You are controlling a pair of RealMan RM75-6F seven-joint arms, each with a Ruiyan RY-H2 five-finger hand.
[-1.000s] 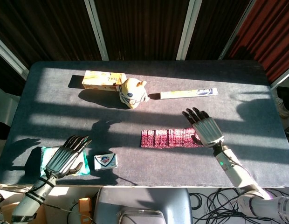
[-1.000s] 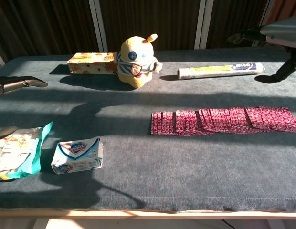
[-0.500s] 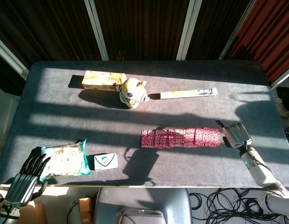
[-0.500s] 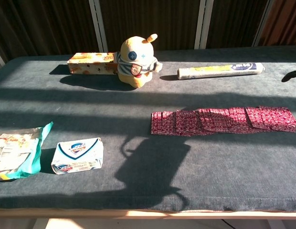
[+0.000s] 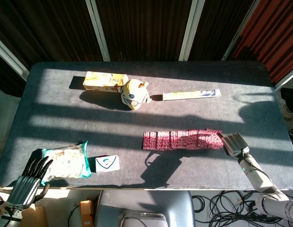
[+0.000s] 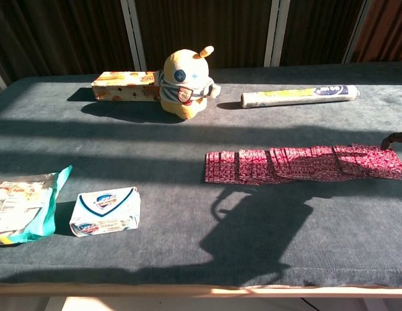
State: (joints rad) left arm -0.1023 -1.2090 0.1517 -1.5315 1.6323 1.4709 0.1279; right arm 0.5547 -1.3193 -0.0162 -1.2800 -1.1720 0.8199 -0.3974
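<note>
My left hand (image 5: 29,176) hangs off the table's near left corner with its fingers spread and nothing in them. Its fingertips lie just short of a teal-edged snack packet (image 5: 65,160) (image 6: 23,204). My right hand (image 5: 234,143) is down at the near right beside the right end of a long red patterned strip (image 5: 182,139) (image 6: 305,163). It holds nothing. In the chest view only a dark fingertip (image 6: 395,138) shows at the right edge, and my left hand is out of frame there.
A white and blue soap box (image 5: 107,163) (image 6: 107,210) lies next to the packet. At the back stand a yellow plush toy (image 5: 134,93) (image 6: 186,81), a yellow carton (image 5: 105,81) (image 6: 123,86) and a long pale tube (image 5: 191,95) (image 6: 298,96). The dark table (image 5: 260,94) is barred with sun and shadow.
Both hands have drawn back toward the near edge. My left hand came off the packet and my right hand came down to the right end of the red strip, which now lies uncovered.
</note>
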